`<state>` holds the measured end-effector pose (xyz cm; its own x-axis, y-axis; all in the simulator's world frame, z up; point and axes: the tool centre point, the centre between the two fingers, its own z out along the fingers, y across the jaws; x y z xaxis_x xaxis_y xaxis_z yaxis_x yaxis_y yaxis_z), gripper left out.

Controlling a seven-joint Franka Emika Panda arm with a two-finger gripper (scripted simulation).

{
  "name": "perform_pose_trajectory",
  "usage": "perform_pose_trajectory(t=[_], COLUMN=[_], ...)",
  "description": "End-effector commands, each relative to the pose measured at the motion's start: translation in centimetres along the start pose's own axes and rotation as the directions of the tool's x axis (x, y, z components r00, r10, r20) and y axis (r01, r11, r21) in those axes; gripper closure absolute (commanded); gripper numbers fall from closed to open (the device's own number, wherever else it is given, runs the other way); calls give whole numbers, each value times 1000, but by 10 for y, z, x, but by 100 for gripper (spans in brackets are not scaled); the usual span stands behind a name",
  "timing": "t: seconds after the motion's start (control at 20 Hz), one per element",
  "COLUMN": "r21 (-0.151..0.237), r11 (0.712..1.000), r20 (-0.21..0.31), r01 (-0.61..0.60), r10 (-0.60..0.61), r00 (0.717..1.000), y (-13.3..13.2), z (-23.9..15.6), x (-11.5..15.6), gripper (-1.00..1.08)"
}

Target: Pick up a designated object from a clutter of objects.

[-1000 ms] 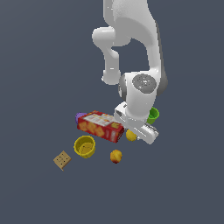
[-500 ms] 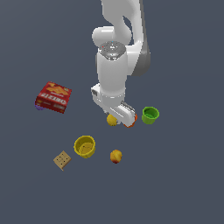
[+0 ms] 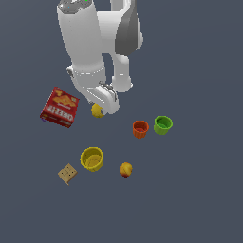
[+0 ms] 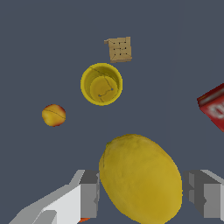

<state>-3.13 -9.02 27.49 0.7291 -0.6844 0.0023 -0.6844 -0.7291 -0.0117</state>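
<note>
The designated object, a plain yellow lemon-like fruit (image 3: 97, 111) (image 4: 140, 177), sits between my gripper's (image 3: 98, 106) (image 4: 146, 194) two grey fingers (image 4: 89, 194). The jaws stand close on both of its sides, so the gripper is shut on it. In the exterior view the fruit hangs just under the white hand, to the right of the red cracker box (image 3: 60, 107). The rest of the clutter lies lower in that view: a yellow cup (image 3: 92, 158) (image 4: 101, 84), an orange-red fruit (image 3: 125, 169) (image 4: 54, 115) and a tan cracker (image 3: 68, 173) (image 4: 119, 49).
An orange cup (image 3: 140, 128) and a green cup (image 3: 163, 125) stand side by side on the exterior view's right. A corner of the red box (image 4: 213, 107) shows in the wrist view. The white arm (image 3: 88, 42) towers over the box and the fruit.
My gripper has moved toward the exterior view's left and upward, and the yellow fruit has gone with it. The orange cup now shows apart from the hand.
</note>
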Motion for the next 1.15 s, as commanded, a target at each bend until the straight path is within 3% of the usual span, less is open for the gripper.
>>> perform_pose_trajectory(t=[0.0,0.55,1.1], r21=[-1,-10,-12], r11=[1000,1000,1000], r20=[1,3,3], r01=[1,1,1], r10=[-1,-1,-1], r00=[1000,1000,1000], y=[23,90,98], z=[-20,-83,-91], x=[9,42,48], gripper=[108,108,108])
